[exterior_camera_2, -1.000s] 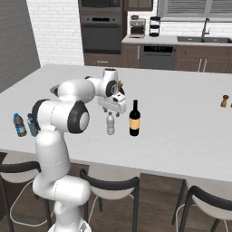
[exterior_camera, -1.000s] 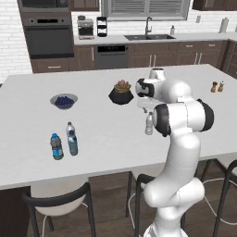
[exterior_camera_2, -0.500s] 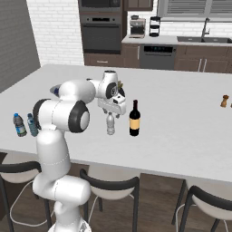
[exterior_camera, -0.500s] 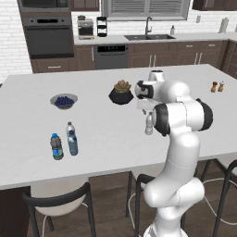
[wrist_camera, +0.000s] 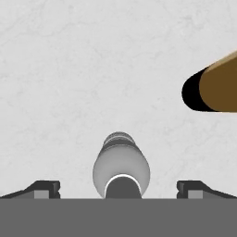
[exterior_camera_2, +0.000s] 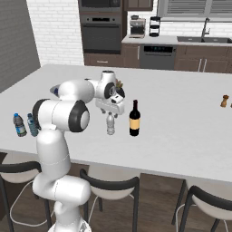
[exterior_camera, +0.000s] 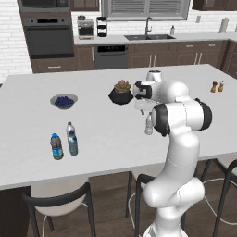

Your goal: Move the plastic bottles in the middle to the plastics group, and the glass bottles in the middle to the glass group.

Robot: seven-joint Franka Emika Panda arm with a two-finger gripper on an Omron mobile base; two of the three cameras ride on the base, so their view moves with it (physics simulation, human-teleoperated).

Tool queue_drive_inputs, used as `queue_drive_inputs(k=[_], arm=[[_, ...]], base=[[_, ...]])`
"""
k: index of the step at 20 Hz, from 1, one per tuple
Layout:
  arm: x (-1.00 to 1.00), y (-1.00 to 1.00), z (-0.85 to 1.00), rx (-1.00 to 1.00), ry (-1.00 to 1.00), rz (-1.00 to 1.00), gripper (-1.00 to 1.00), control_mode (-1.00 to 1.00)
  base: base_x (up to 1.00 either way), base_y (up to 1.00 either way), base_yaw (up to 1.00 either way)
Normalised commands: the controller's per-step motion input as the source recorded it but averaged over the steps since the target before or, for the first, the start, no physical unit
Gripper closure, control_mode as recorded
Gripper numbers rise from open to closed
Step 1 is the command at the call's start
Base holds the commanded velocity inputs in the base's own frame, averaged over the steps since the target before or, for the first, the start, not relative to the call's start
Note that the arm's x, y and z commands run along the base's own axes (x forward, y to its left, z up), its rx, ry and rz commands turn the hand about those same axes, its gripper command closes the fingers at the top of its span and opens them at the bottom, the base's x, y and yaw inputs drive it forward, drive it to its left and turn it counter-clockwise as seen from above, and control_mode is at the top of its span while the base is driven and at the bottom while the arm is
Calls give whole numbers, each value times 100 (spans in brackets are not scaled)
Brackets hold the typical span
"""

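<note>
A clear plastic bottle [exterior_camera_2: 110, 124] with a grey cap stands in the middle of the white island, seen from above in the hand view [wrist_camera: 121, 167]. My gripper [exterior_camera_2: 111, 109] hangs open just over its cap, one fingertip on each side [wrist_camera: 119, 189], touching nothing. In the left base view my arm partly hides the bottle [exterior_camera: 148, 125]. Right beside it stands the dark glass bottle [exterior_camera_2: 134, 118] with a brown label [wrist_camera: 216, 87]. The plastics group [exterior_camera: 65, 141] stands at the island's left front [exterior_camera_2: 25, 125]. The tiny amber glass group [exterior_camera: 217, 86] stands far right [exterior_camera_2: 224, 100].
A dark pot with a plant [exterior_camera: 121, 93] sits just behind my hand. Further left is a bowl of blueberries [exterior_camera: 64, 100]. Black stools [exterior_camera_2: 108, 188] line the island's near edge [exterior_camera: 92, 169]. Ovens and a sink counter run along the back wall.
My open gripper has come down closer over the clear bottle's cap. The bottles have not moved.
</note>
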Motion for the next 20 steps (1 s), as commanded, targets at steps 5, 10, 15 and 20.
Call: queue_drive_inputs(k=[5,10,15,20], arm=[[-5,4,0,0,0,1,-100,-100],[-22,0,-4,0,-1,0,-100,-100],[-14,0,-5,0,-1,0,-100,-100],[6,0,-10,0,0,0,-100,-100]], base=[[0,0,0],[0,0,0],[0,0,0],[0,0,0]])
